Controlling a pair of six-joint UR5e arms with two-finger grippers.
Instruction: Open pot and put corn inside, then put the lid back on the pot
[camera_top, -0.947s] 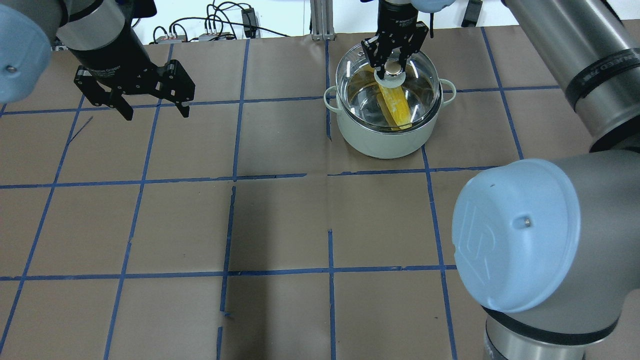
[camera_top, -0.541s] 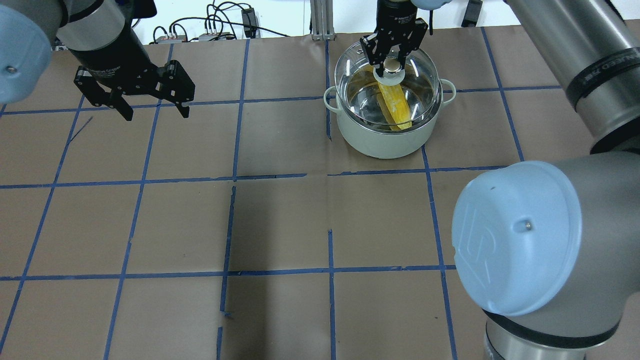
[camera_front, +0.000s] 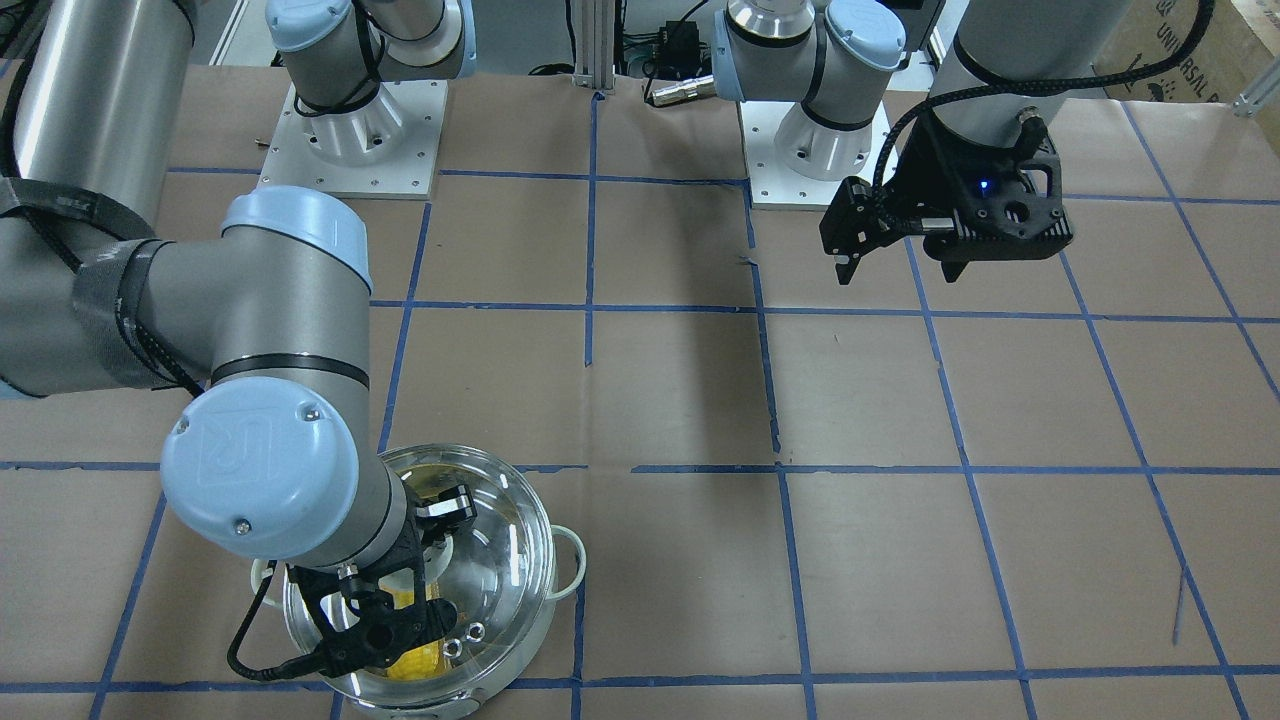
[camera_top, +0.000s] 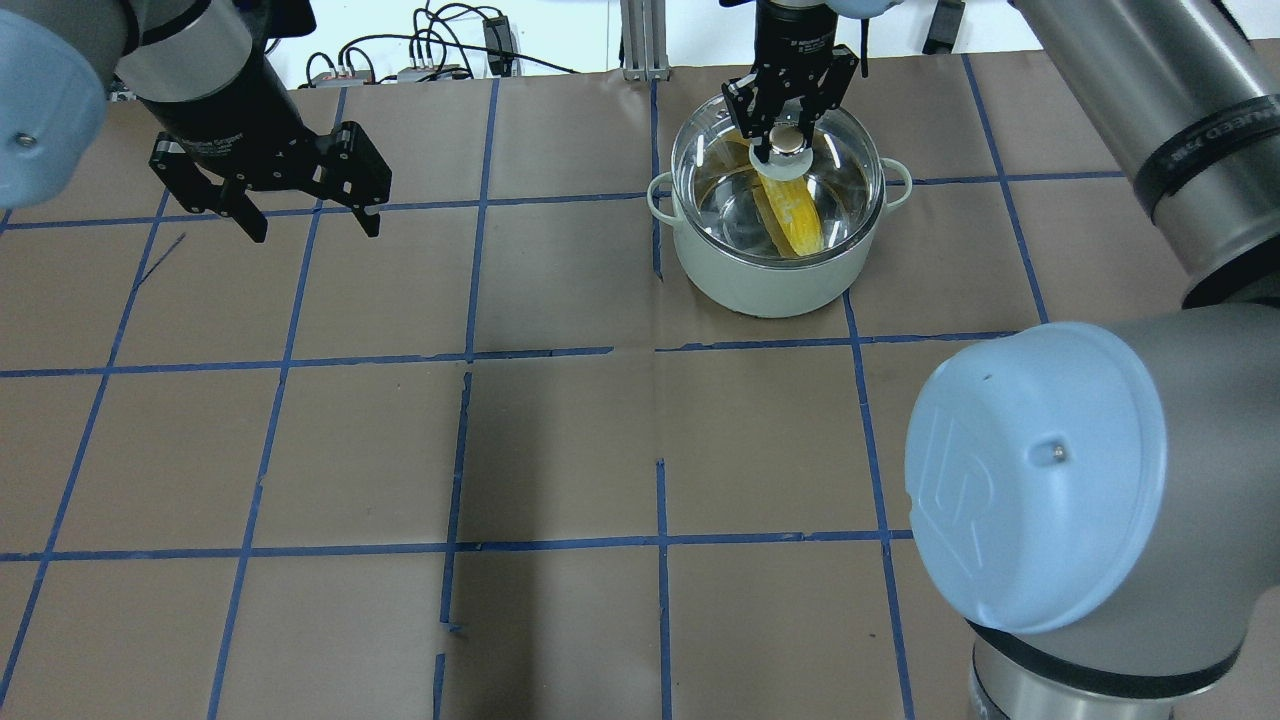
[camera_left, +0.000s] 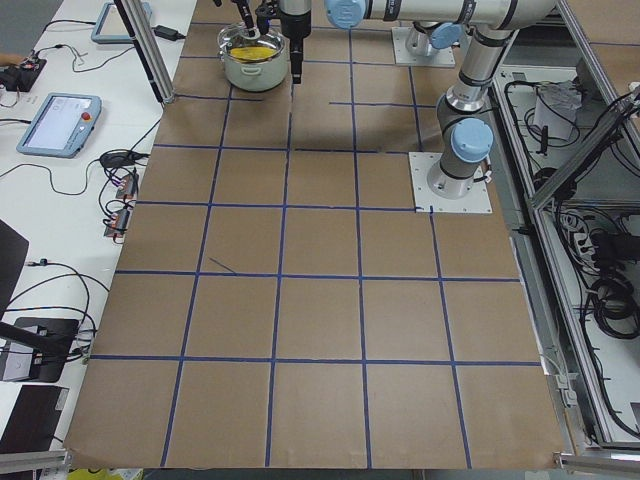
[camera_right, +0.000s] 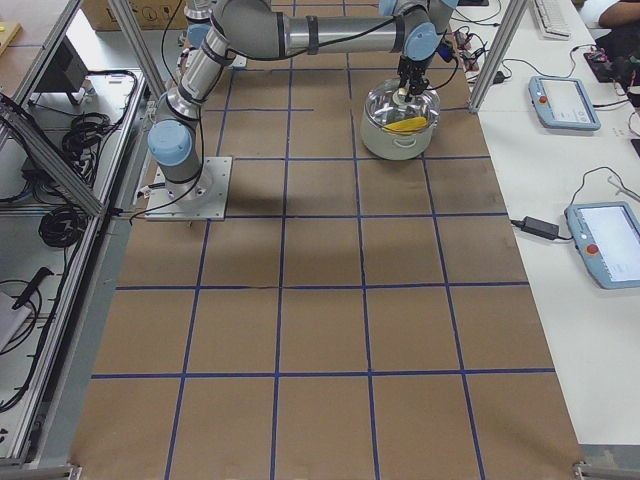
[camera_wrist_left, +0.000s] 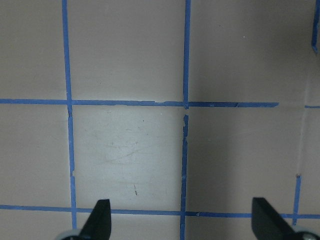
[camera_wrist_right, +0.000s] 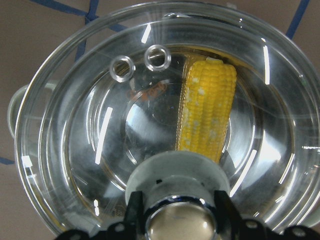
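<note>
Covering the whole workspace is one brown tabletop (camera_top: 560, 450), ruled into squares by blue tape (camera_top: 662, 541). Two grey arms reach over it, the left arm (camera_top: 190, 60) and the right arm (camera_top: 1040, 470). One round pot (camera_top: 760, 285) with a pale mint-green wall, a shiny steel inside and two small loop handles (camera_top: 660, 195) stands near the top of the overhead view, a little right of centre. One clear glass dome lid (camera_top: 845, 165) sits over its mouth.

One yellow ear of corn (camera_top: 798, 218) lies inside the pot, seen through the glass. In the overhead view its long axis slants from under the lid's middle toward the near right wall. In the right wrist view its broad cut end points away from the camera, and the other end is hidden under the knob.

The left gripper (camera_top: 312, 231) hangs above bare tabletop, well apart from the pot, its two fingers spread wide with nothing between them. The right gripper (camera_top: 788, 135) is closed on the lid's one pale, metal-capped knob (camera_wrist_right: 179, 220), a finger on each side. Two small steam-vent rings (camera_wrist_right: 157, 57) sit side by side in the glass near the corn's broad end.
</note>
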